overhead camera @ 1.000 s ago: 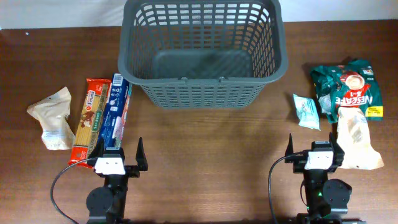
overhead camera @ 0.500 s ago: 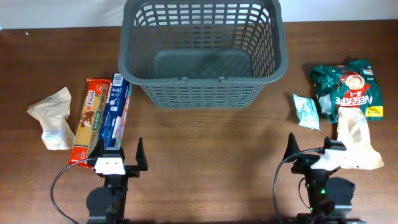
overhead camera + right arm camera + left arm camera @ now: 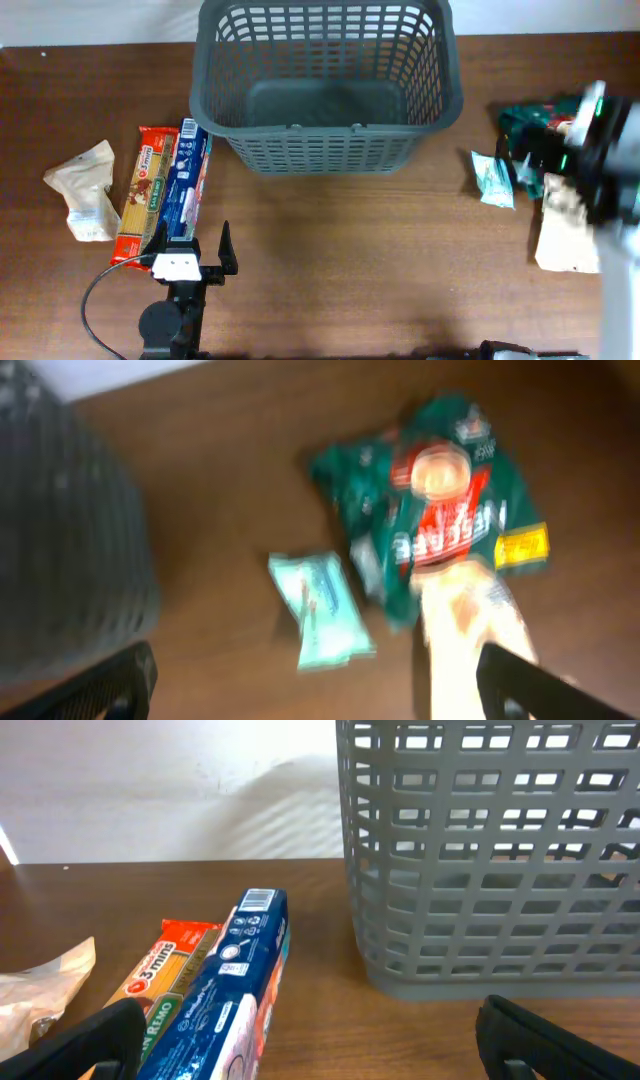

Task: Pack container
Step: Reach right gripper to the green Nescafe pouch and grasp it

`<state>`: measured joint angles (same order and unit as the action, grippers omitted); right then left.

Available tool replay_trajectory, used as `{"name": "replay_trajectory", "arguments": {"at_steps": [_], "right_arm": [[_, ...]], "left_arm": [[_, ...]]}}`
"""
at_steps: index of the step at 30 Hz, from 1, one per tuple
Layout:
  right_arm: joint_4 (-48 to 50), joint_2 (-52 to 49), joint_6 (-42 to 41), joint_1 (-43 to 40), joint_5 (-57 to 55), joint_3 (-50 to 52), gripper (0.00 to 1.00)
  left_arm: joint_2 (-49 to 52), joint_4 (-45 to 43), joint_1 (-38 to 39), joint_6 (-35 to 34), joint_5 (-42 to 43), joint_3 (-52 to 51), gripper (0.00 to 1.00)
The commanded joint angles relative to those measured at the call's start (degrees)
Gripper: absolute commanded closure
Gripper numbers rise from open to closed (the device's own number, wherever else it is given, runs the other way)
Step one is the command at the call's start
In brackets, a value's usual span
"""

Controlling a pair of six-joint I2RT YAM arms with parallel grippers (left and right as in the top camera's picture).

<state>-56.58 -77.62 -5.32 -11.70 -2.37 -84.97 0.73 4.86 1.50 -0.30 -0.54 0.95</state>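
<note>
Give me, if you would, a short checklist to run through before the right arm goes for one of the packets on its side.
1. The basket is empty, with room for packets: ok.
2. The right claw is open, fingers wide apart in its wrist view: ok.
3. The right claw is above its packets, with the teal packet, green coffee bag and beige pouch below it: ok.
4. Views sharp enough to line up a grasp: not ok, the right wrist view and the overhead view of that arm are blurred.
5. The teal packet lies apart from the green coffee bag: cannot tell.
6. The left claw is open and parked short of the basket: ok.
</note>
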Motion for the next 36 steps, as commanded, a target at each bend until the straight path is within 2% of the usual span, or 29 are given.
{"name": "replay_trajectory", "arguments": {"at_steps": [1,5,14,20,29,30,31,34,35,36], "right_arm": [[-2.36,-10.1,6.1,-0.33,-1.03,-10.64,0.01],[-2.71,-20.33,7.06,-0.33,-8.96,-17.73,0.01],[1.64,-37.53,9.4,-0.35,-19.34,-18.23,0.01],[7.43,-45.94,9.4,-0.46,-20.44,-18.23,0.01],[8.92,-52.65,7.8,-1.51,-20.22,-18.21,0.0],[8.76,-53.33,7.8,-1.55,-19.8,-18.18,0.04],[8.61,-54.16,7.82,-1.55,-18.82,-18.1,0.13],[7.74,-56.5,6.05,-1.42,-17.81,-17.84,0.63],[7.19,-57.33,5.29,-1.33,-17.42,-17.84,0.75],[6.45,-58.25,4.13,-1.31,-17.33,-17.84,0.83]], "left_arm": [[-0.44,-0.11,0.22,-0.35,0.79,-0.44,0.01],[-0.44,-0.11,0.22,-0.37,0.79,-0.44,0.01],[-0.42,-0.11,0.22,-0.37,0.79,-0.44,0.01],[-0.42,-0.11,0.22,-0.37,0.79,-0.44,0.01],[-0.42,-0.11,0.22,-0.37,0.79,-0.44,0.01],[-0.44,-0.11,0.22,-0.35,0.79,-0.44,0.01],[-0.44,-0.11,0.22,-0.35,0.79,-0.44,0.01],[-0.42,-0.11,0.22,-0.35,0.79,-0.44,0.01],[-0.42,-0.11,0.22,-0.37,0.79,-0.44,0.01],[-0.42,-0.11,0.22,-0.35,0.79,-0.44,0.01]]}}
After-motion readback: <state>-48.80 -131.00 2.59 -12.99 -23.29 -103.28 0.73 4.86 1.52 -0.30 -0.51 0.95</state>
